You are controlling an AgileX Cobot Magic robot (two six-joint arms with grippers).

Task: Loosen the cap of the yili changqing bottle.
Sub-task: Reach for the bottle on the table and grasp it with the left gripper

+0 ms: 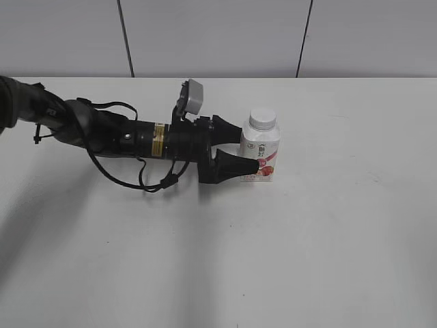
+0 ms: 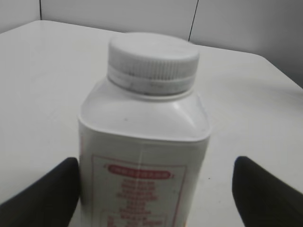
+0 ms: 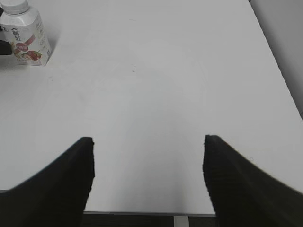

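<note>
Toward the far edge of the worktop [image 1: 328,246]: we see the bottle [image 1: 260,156] standing upright, a little right of the middle, well away from the near edge.
Bottle: white and squarish, with a pink-red label on its front; in the right wrist view it [image 3: 26,38] sits near the far left corner of what we can see.
Cap: the white cap [image 1: 263,119] sits on the neck; the left wrist view shows its ribbed side [image 2: 152,64] close up.
Left end effector [image 1: 247,152]: it reaches in low from the left edge, fingers spread wide on either side of the bottle's body. We see one finger [image 2: 45,198] touching or almost touching the bottle's side, the other standing apart.
Right end effector [image 3: 147,179]: spread wide over bare worktop near the near edge, holding nothing, far from the bottle.
</note>
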